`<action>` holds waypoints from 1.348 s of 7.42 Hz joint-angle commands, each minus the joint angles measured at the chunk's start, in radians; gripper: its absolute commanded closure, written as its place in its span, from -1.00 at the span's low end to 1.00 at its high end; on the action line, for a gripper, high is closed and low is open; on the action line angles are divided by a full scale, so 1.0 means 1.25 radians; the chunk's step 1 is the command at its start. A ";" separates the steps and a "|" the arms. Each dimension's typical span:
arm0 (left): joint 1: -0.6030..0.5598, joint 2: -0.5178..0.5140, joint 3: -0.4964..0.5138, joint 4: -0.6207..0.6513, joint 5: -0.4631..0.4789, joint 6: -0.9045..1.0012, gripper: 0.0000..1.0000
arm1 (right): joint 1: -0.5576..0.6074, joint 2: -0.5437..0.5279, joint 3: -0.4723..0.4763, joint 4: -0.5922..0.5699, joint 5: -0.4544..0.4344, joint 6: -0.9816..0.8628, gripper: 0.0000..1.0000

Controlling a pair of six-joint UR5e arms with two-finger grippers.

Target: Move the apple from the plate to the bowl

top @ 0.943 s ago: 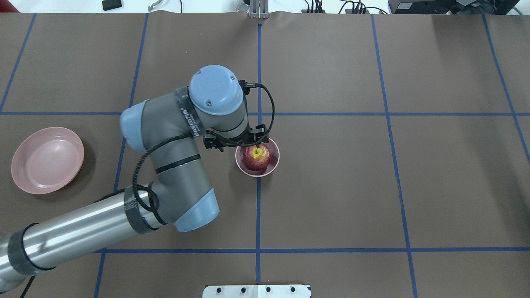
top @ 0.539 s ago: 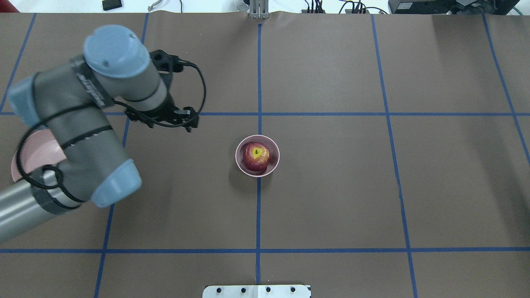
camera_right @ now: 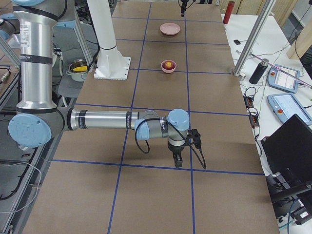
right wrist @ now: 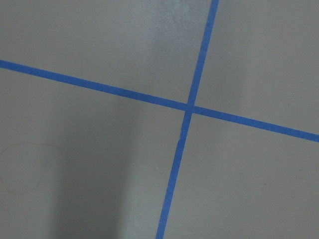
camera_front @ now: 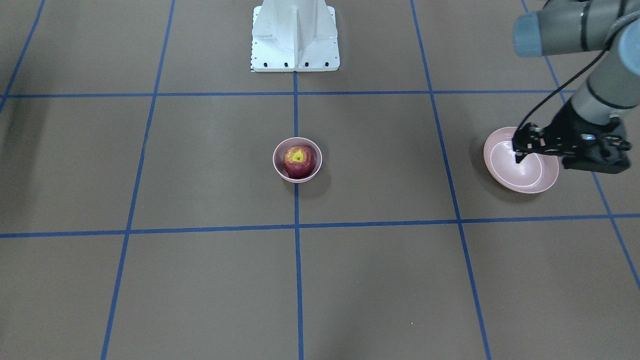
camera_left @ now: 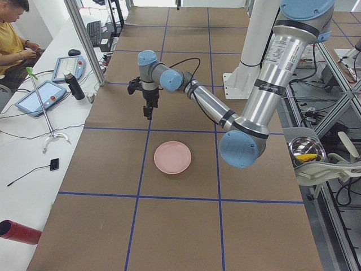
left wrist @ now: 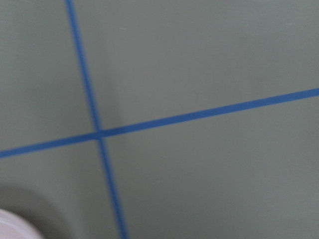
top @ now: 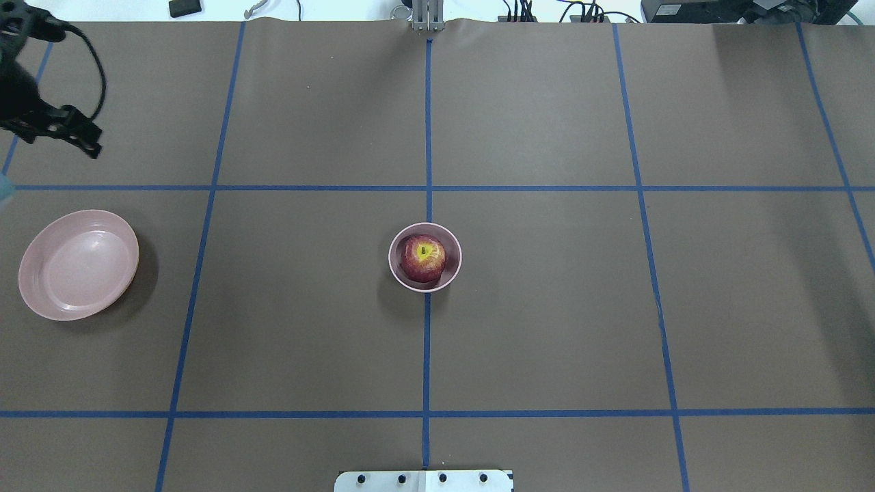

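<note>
Apple (top: 423,258) seated in bowl (top: 452,272), well apart from left gripper (top: 87,142), off to its right. Plate (top: 78,265) near that gripper. Left gripper open; can't tell open/closed on right gripper (camera_right: 178,162).

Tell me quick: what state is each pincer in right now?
Left pincer: open; not holding the apple, which sits in the bowl.
Right pincer: cannot be told; only a side view shows it.
</note>
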 commanded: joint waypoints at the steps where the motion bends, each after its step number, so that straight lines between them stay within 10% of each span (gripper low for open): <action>1: -0.137 0.113 0.017 -0.005 -0.019 0.158 -0.96 | 0.029 -0.002 -0.016 -0.001 0.000 0.000 -1.00; 6: -0.263 0.297 0.159 -0.232 -0.131 0.174 -0.96 | 0.030 -0.007 -0.022 0.004 0.003 0.001 -1.00; 10: -0.297 0.274 0.146 -0.236 -0.190 0.174 -0.96 | 0.030 -0.004 -0.021 0.004 0.005 0.003 -1.00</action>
